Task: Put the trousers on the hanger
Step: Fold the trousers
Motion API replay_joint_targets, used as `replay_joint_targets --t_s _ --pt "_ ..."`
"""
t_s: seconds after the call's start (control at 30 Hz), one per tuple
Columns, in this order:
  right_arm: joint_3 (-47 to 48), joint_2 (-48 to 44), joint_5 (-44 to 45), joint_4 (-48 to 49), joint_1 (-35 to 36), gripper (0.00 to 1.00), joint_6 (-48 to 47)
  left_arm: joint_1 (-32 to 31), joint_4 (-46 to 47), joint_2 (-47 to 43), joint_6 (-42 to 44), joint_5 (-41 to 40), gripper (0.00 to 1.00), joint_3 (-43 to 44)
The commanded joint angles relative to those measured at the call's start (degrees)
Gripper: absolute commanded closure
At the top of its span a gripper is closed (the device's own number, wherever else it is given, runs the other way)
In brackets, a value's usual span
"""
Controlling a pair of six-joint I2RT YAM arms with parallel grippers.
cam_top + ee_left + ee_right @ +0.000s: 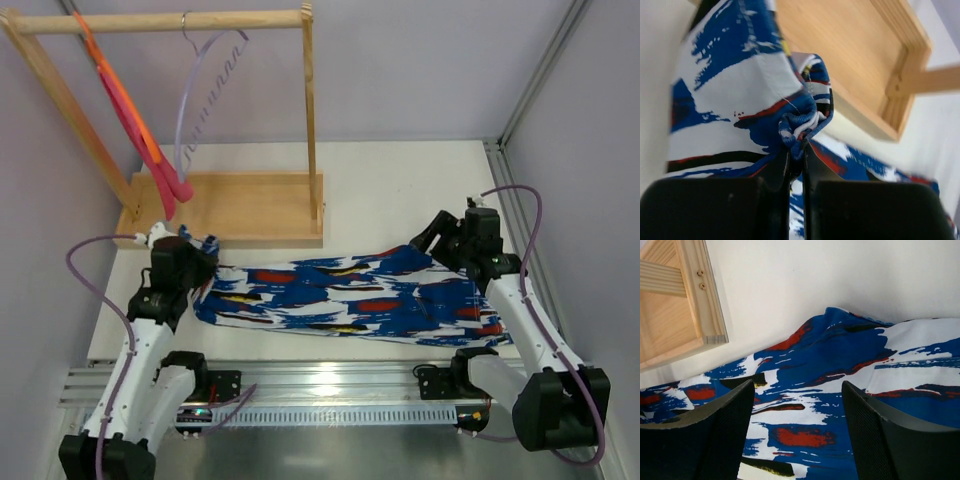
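The trousers [350, 297], in a blue, white, red and black print, lie stretched flat across the table between both arms. My left gripper [204, 250] is shut on the trousers' left end; in the left wrist view a bunched fold of the trousers [799, 122] is pinched at my gripper [796, 150]. My right gripper [425, 238] hovers open over the right end, and the trousers [805, 410] lie under my gripper [797, 390] without being held. The pale lavender hanger [205, 85] hangs by its hook from the wooden rail [165, 22] at the back.
An orange hanger with plain pink-red cloth [140, 125] hangs at the rail's left. The wooden rack's base tray [250, 205] stands just behind the trousers; its front edge is near my left gripper. A metal rail [330, 385] runs along the near edge.
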Motion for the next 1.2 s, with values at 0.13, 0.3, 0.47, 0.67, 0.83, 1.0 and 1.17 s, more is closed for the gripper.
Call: replay_joint_targets --t_s 0.13,0.3,0.47,0.67,0.83,1.0,1.17 --pt "-1.7 3.5 2.7 -6.4 0.0 0.3 3.7 -26.4 12.6 1.0 -9.6 0.5 1.0 -14.2" --pt "-2.8 4.0 6.8 -8.5 0.0 0.3 4.3 -36.1 18.1 10.9 -8.3 -1.3 0.98 -13.0" --pt "-1.4 3.6 13.3 -15.0 0.0 0.3 6.0 -37.7 13.7 9.9 -9.9 -3.1 0.53 -10.1" --pt "0.5 5.8 11.8 -24.6 1.4 0.39 12.1 -37.7 7.7 7.2 -7.5 -4.4 0.34 -2.0" --pt "-0.7 5.1 15.4 -26.8 7.8 0.44 9.2 -37.7 7.6 21.0 -1.7 -1.4 0.38 6.7" --pt "-1.6 8.6 15.2 -20.0 7.9 0.4 3.2 -36.6 7.5 32.2 -3.1 -3.9 0.4 9.5" --pt "-8.8 10.9 7.6 -2.5 10.3 0.4 -1.9 -28.3 3.6 42.3 -5.0 0.1 0.39 8.4"
